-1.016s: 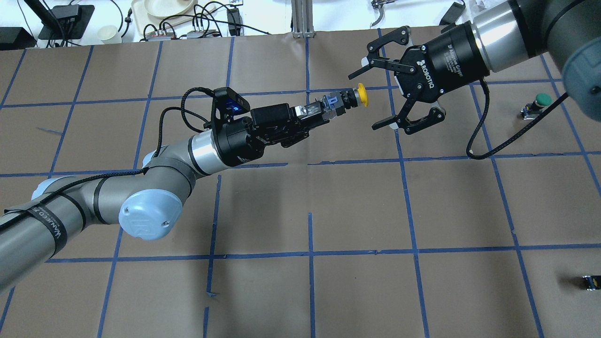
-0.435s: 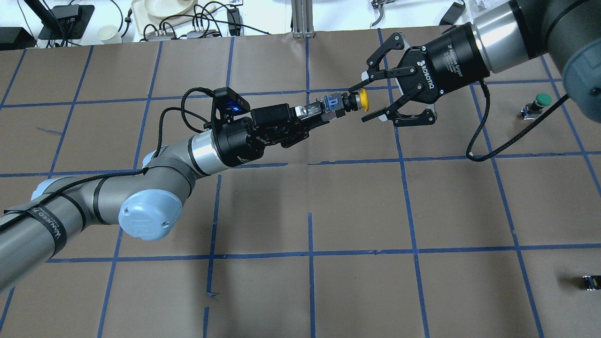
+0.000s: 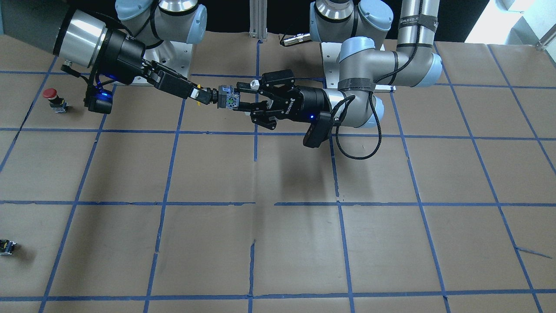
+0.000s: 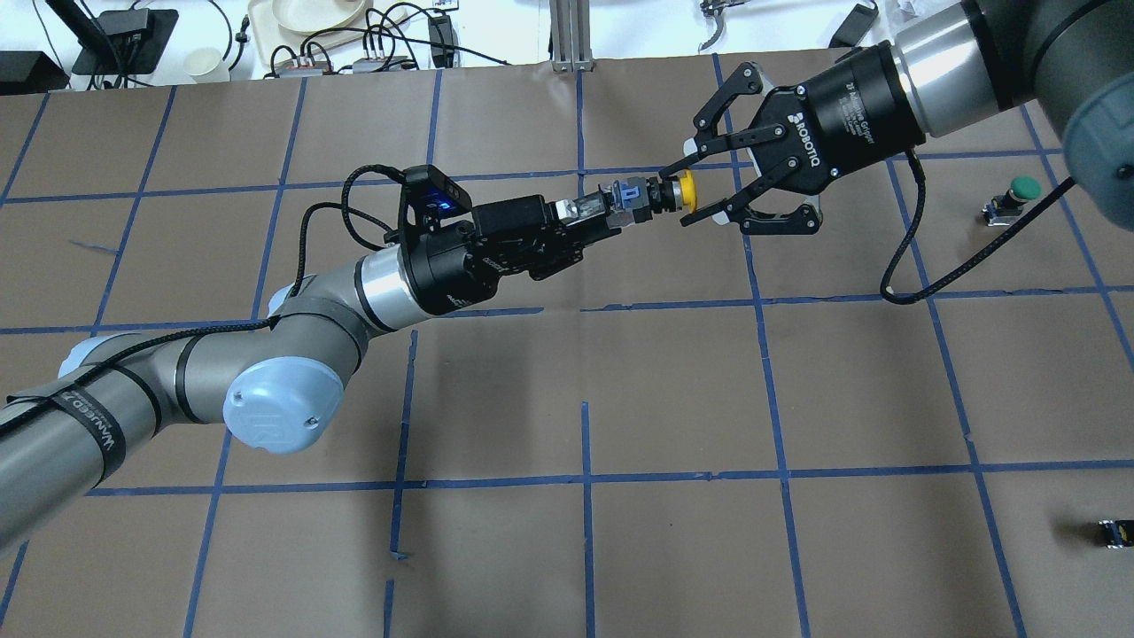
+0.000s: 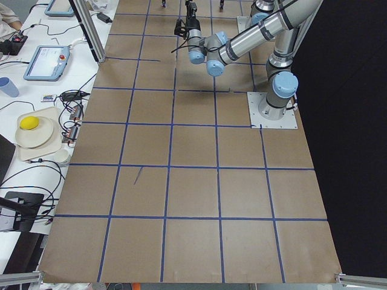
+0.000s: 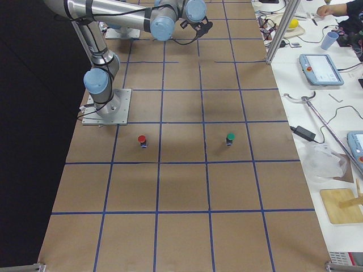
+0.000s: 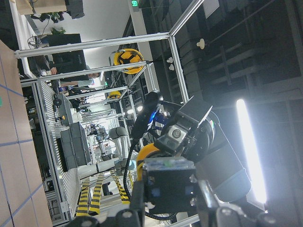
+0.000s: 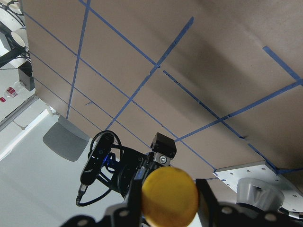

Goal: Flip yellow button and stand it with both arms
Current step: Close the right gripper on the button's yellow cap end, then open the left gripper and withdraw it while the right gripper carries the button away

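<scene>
The yellow button [image 4: 685, 190] hangs level in the air above the far middle of the table, its cap toward the right arm. My left gripper [image 4: 616, 208] is shut on its grey-black contact block [image 3: 229, 99]. My right gripper [image 4: 678, 194] is closed on the round yellow cap, one finger on each side. In the right wrist view the cap [image 8: 169, 196] sits between the two fingers [image 8: 134, 198]. In the left wrist view the block [image 7: 168, 182] fills the space between the fingers, with the cap's yellow edge behind it. In the front-facing view the right gripper [image 3: 202, 96] meets the left gripper [image 3: 241, 98].
A green-capped button [image 4: 1019, 193] stands at the right, a red-capped one [image 3: 51, 95] near the right arm's base. Cables, a plate and a cup lie beyond the far edge.
My right gripper has narrowed from wide open to closed around the cap. The left arm and the button have stayed in place.
</scene>
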Controlling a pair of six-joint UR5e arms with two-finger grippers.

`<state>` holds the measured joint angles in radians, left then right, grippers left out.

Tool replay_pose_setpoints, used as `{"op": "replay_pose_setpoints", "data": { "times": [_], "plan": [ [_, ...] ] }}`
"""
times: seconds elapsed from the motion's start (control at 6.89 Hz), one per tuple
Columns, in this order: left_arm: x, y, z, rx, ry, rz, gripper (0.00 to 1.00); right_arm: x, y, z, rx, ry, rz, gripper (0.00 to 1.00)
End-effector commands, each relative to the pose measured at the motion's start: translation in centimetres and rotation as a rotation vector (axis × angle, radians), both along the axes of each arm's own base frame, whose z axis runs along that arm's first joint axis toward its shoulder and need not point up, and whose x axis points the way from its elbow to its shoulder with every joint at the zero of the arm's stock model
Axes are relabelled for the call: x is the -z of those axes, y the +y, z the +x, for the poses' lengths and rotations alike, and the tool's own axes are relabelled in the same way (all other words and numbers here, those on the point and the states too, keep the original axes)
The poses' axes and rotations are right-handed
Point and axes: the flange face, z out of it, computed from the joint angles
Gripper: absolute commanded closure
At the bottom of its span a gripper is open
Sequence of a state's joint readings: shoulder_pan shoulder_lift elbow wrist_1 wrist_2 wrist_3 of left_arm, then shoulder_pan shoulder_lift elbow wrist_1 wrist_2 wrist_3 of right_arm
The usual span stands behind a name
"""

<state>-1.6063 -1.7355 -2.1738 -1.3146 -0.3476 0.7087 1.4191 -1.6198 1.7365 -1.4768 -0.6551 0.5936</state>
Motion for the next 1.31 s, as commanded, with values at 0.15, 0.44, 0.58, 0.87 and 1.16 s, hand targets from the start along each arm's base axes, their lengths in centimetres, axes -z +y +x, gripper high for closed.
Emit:
{"op": "replay_pose_setpoints", "data": {
  "times": [0.15, 0.44, 0.58, 0.87, 1.16],
  "plan": [
    [-0.8, -0.2, 0.0, 0.030, 0.004, 0.052, 0.00, 0.0, -0.2, -0.3, 0.004, 0.003, 0.000, 0.70],
    [-2.6, -0.9, 0.2, 0.099, -0.089, 0.106, 0.00, -1.4, -1.4, -3.6, 0.019, 0.126, -0.056, 0.70],
    [-4.4, -2.1, 0.2, 0.161, -0.256, 0.124, 0.00, -1.2, -1.8, -6.8, -0.004, 0.199, -0.113, 0.73],
    [-9.6, -5.8, 0.4, 0.159, -0.654, 0.300, 0.00, 0.8, -1.3, -14.1, -0.203, 0.417, -0.231, 0.73],
    [-14.1, -7.9, 1.2, -0.036, -0.882, 0.422, 0.00, 2.9, 0.0, -19.3, -0.630, 0.572, -0.400, 0.73]
  ]
}}
